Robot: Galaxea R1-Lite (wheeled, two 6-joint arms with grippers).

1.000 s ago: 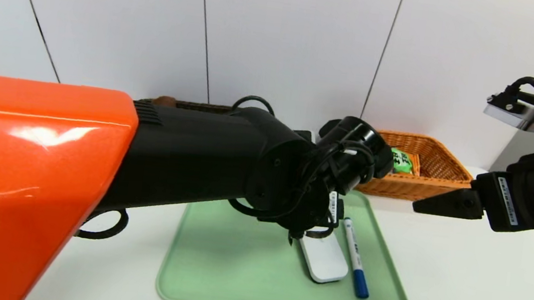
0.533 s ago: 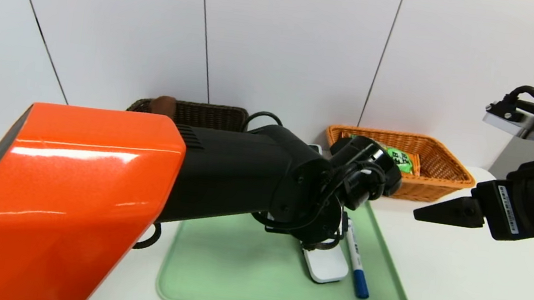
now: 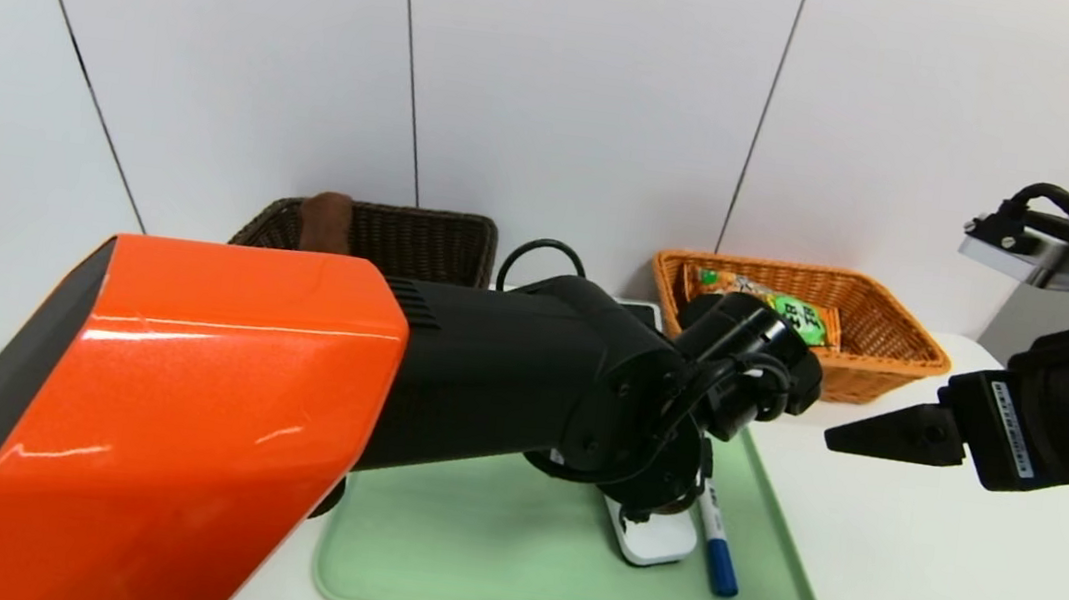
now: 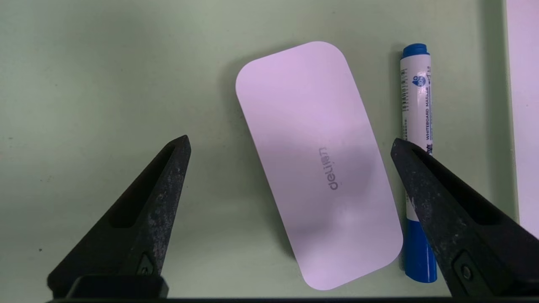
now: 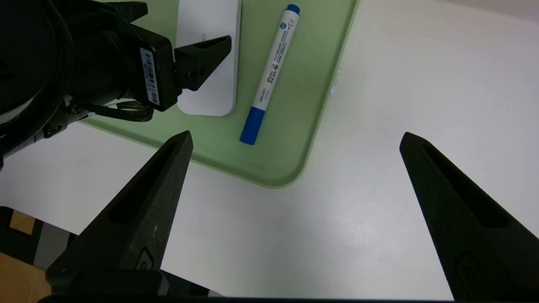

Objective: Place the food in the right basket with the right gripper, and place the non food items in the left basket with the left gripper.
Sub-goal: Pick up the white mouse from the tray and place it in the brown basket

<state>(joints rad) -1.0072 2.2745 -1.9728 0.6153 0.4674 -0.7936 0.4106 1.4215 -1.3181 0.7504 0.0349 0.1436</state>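
A flat white rounded case [image 4: 320, 164] lies on the green tray [image 3: 465, 554], with a blue-capped whiteboard marker [image 4: 417, 126] beside it. My left gripper [image 4: 288, 145] hangs open just above the case, one finger on each side, touching nothing. In the head view the case [image 3: 658, 544] and marker [image 3: 716, 544] show under the left arm's wrist. My right gripper [image 5: 294, 139] is open and empty over bare table right of the tray. The orange right basket [image 3: 881, 352] holds a green snack packet [image 3: 799, 315]. The dark left basket [image 3: 401, 235] stands behind the arm.
The left arm's orange and black links [image 3: 230, 406] fill the left half of the head view and hide part of the tray. A brown object [image 3: 327, 221] rests on the dark basket's rim. White wall panels stand behind the baskets.
The left arm has come down and to the right over the tray, bringing its gripper lower over the white case. The right gripper has barely shifted.
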